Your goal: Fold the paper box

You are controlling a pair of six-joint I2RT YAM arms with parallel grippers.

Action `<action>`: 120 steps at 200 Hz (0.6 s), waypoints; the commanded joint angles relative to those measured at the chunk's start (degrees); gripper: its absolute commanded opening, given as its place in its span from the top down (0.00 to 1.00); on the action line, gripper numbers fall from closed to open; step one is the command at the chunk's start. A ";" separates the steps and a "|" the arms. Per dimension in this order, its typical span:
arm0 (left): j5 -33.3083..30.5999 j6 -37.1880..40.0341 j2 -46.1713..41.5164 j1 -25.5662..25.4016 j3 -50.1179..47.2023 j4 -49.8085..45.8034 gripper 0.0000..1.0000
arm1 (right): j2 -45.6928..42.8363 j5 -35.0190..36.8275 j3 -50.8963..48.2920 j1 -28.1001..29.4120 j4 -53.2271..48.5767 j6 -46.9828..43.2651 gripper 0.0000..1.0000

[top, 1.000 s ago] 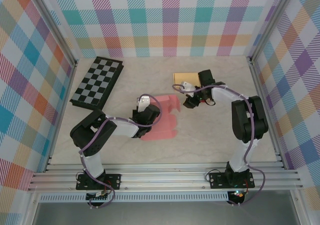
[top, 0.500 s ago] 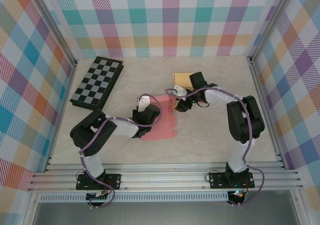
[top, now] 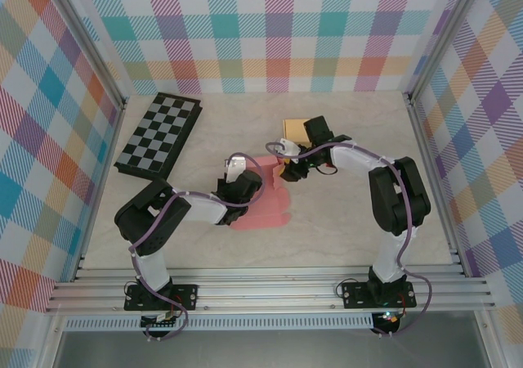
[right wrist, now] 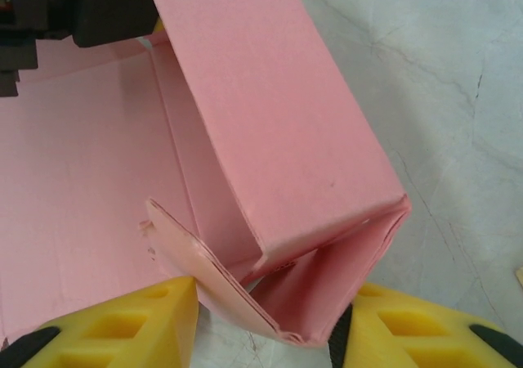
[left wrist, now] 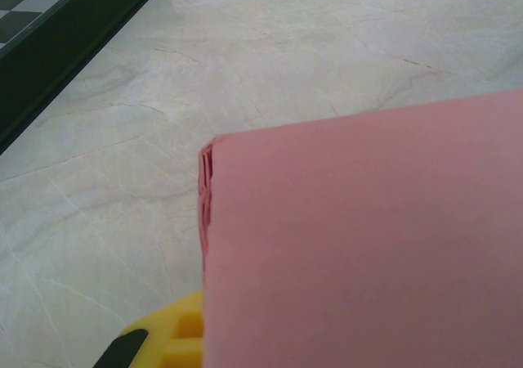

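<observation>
Two grippers at work | your left gripper (top: 242, 180) is squeezed tight on the pink paper box (top: 265, 204), mid table (top: 351, 229) | your right gripper (top: 286, 172) is half open, yellow fingers (right wrist: 147, 323) either side of its raised flap

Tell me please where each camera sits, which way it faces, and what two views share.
Top external: above and behind the arms, looking down on the table; both arms, the left hand and the right hand show.
Left wrist: on the left arm, looking across the pink paper box towards the chessboard; one yellow finger shows.
Right wrist: close over the box's raised flap; two yellow fingers straddle it.
Shared: all three see the paper box.
</observation>
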 commanded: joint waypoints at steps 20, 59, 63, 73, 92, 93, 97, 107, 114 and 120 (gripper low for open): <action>4.49 -1.28 0.89 -0.69 3.63 -12.00 0.96 | -1.32 2.09 -0.50 2.04 6.70 7.65 0.56; 5.56 -2.33 0.08 -0.71 4.46 -12.99 0.95 | -2.48 7.76 -4.37 2.64 15.19 16.81 0.56; 5.70 -2.53 0.04 -0.66 4.71 -13.37 0.95 | -2.47 8.32 -4.59 2.75 15.70 17.70 0.56; 6.04 -3.11 -0.14 -0.72 5.15 -14.28 0.95 | -2.38 9.66 -5.19 2.97 17.16 19.91 0.56; 6.86 -4.37 -0.32 -0.74 6.57 -17.03 0.95 | -2.05 12.33 -5.83 3.44 19.24 24.20 0.55; 6.85 -4.53 -0.32 -0.74 6.73 -17.16 0.95 | -2.05 12.49 -5.86 3.45 19.36 24.43 0.55; 7.03 -4.94 -0.32 -0.69 7.17 -17.91 0.95 | -1.99 13.24 -6.15 3.58 19.93 25.25 0.55; 7.28 -5.81 -0.17 -0.67 8.33 -19.96 0.95 | -2.03 15.06 -7.02 3.81 21.75 27.29 0.55; 7.35 -6.57 0.14 -0.73 9.42 -21.75 0.95 | -2.08 15.94 -7.64 3.89 22.97 28.71 0.56; 7.48 -7.13 0.42 -0.70 10.29 -23.30 0.95 | -2.20 16.94 -8.10 4.10 23.79 29.91 0.56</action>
